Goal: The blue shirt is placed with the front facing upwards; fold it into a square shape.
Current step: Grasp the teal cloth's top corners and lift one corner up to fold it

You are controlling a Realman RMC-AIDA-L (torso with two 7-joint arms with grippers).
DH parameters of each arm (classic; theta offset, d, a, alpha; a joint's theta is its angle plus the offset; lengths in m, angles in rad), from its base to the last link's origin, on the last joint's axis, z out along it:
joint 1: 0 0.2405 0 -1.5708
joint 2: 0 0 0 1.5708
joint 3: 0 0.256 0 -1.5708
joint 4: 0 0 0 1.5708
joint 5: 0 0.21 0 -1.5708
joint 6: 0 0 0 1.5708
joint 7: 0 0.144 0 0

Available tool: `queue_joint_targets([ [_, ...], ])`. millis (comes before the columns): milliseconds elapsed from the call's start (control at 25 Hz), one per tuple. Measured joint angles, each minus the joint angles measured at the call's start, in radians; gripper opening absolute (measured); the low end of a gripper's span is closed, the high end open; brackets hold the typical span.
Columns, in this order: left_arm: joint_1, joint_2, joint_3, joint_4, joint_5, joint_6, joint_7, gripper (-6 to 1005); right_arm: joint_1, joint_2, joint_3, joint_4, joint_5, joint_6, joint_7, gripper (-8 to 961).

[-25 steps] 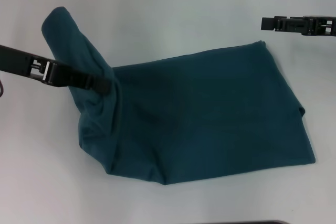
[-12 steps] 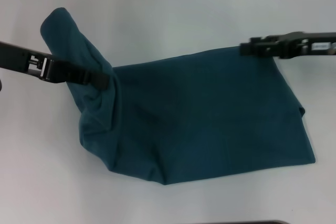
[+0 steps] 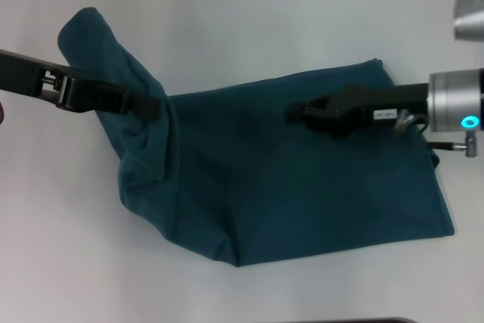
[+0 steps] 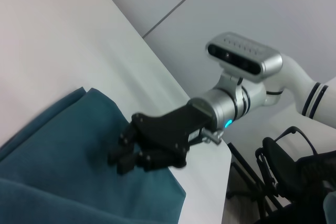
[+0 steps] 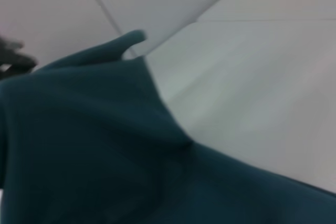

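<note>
The blue shirt (image 3: 302, 187) lies folded on the white table, with no lettering showing. Its left part is pulled up into a raised, bunched fold (image 3: 98, 58). My left gripper (image 3: 151, 104) reaches in from the left and is shut on that bunched cloth. My right gripper (image 3: 295, 113) reaches in from the right and sits low over the shirt's upper middle, shut with no cloth in it. The left wrist view shows the right gripper (image 4: 123, 156) just above the cloth. In the right wrist view the shirt (image 5: 79, 156) fills the lower left.
The white table (image 3: 249, 13) surrounds the shirt on all sides. A dark edge (image 3: 348, 321) shows at the bottom of the head view. Beyond the table's far edge, the left wrist view shows a black chair (image 4: 294, 177).
My right gripper has swung from beyond the shirt's far right corner leftward to over its upper middle. The left gripper has stayed on the raised fold, shifting only slightly.
</note>
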Motion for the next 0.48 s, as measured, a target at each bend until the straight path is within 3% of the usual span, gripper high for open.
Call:
queue_joint_targets([
  [120,0.0,0.0,-0.001,0.0,0.0,0.0,0.003,30,0.018,0.003,-0.001,0.055,0.0,0.015,-0.071,176],
  [480,-0.007,0.0,-0.002,0.0,0.0,-0.003,0.008,31,0.122,0.013,-0.003,0.259,0.0,0.123,-0.258,3],
])
